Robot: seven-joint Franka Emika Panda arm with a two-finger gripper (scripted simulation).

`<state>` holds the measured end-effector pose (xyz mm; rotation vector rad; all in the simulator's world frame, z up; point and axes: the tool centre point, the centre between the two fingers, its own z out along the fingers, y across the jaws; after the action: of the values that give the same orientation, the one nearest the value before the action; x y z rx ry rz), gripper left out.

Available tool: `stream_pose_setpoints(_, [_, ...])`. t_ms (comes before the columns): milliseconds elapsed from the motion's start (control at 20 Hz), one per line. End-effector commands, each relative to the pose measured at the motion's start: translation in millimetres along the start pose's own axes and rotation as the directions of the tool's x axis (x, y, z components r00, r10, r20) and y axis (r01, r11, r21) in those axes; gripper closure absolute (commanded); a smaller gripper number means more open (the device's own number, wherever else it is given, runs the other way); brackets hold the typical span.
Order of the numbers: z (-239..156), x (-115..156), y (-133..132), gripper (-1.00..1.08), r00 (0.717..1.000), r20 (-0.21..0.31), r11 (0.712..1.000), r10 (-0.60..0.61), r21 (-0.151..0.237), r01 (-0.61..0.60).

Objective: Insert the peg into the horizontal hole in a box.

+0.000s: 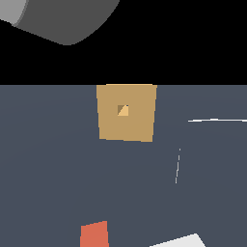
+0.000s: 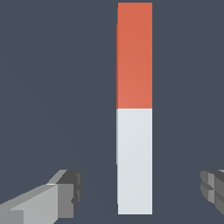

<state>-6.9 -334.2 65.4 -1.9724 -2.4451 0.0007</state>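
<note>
Box [image 1: 126, 112]: tan block standing on the dark grey table [image 1: 53, 159], face toward the exterior view, well short of the table's far edge.
Hole [image 1: 123, 110]: small square opening at the centre of that face.
Peg [image 2: 134, 108]: square bar, half orange-red, half pale grey-white, lying flat on the table, well apart from the box; only its orange end shows at the exterior view's lower edge.
Tool [image 2: 140, 192]: fingers [image 2: 65, 192] spread wide, one on each side of the peg's pale end, touching nothing.
</note>
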Motion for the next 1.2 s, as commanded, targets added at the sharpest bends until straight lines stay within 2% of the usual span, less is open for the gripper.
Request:
stream_pose_setpoints(0, [1,0,0,-0.92,1.0,0.0,1.0,0.0,0.0,0.0])
stream_pose_setpoints(500, [44,0,0,-0.92,1.0,0.0,1.0,-0.001,0.0,0.001])
stream_pose_setpoints(800, [50,0,1,-0.92,1.0,0.0,1.0,-0.002,-0.001,0.002])
stream_pose_setpoints(850, [50,0,1,1.08,1.0,0.0,1.0,-0.002,-0.001,0.002])
stream_pose_setpoints(1150, [50,0,1,1.08,1.0,0.0,1.0,-0.002,-0.001,0.002])
